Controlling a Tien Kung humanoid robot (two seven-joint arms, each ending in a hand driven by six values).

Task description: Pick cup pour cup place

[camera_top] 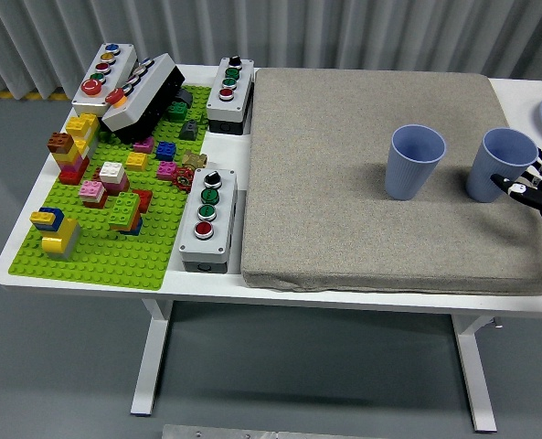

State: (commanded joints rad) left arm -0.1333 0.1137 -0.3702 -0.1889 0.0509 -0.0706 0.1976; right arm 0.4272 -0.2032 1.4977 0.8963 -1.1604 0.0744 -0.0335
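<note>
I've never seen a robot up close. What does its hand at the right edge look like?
Only the right hand shows: black, slim, jointed fingers with white patches near the tips. Its arm and the whole left arm are out of view; no cables or markings can be made out.

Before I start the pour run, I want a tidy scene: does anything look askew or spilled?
No spill shows. Both blue cups stand upright on the grey mat. The one oddity: a button box at far left lies tilted, propped on the green brick plate.
</note>
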